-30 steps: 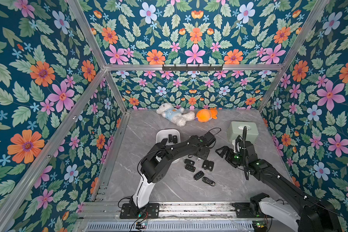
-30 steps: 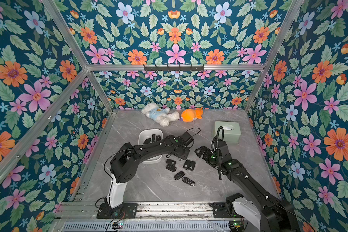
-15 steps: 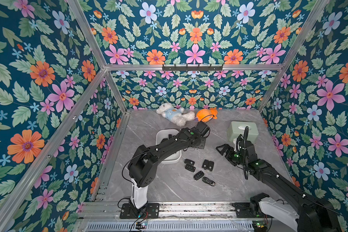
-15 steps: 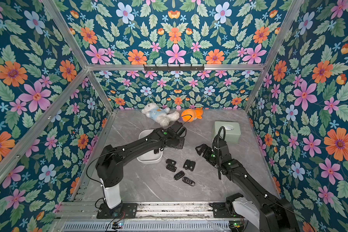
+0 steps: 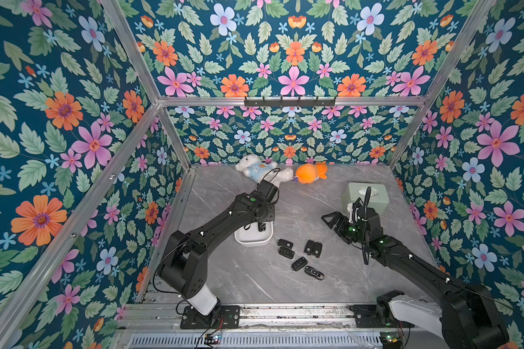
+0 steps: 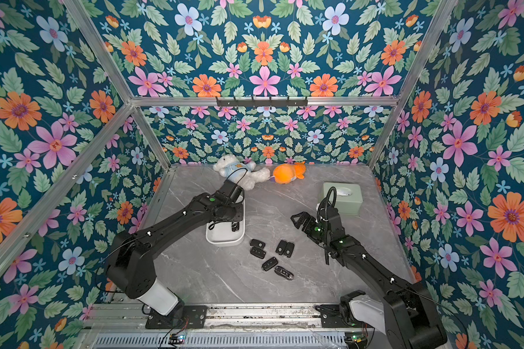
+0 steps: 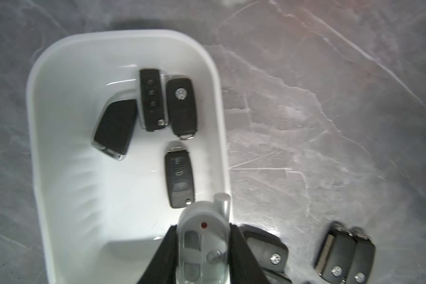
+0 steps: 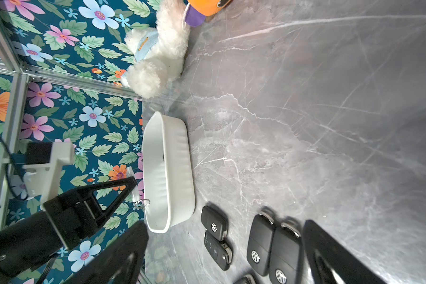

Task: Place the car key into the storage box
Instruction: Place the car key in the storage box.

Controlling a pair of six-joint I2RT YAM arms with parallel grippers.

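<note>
The white storage box [image 5: 252, 240] [image 6: 224, 240] sits left of centre on the grey table, with several black car keys [image 7: 180, 174] lying inside. My left gripper [image 7: 203, 228] is shut on a grey car key [image 7: 203, 248] and hangs over the box's [image 7: 32, 98] near end, close to its right wall. Both top views hide those jaws under the wrist. My right gripper [image 5: 330, 218] [image 8: 224, 226] stands open and empty above the table, right of several loose black keys [image 5: 313, 247] [image 8: 261, 243]. The box [image 8: 172, 172] also shows in the right wrist view.
A white plush bear [image 5: 256, 169] and an orange plush toy [image 5: 309, 173] lie by the back wall. A sage-green box [image 5: 366, 198] stands at the right, behind my right wrist. Floral walls close in the table on three sides.
My left arm has swung left and back from beside the loose keys to over the storage box, carrying the grey key. The right arm has barely moved.
</note>
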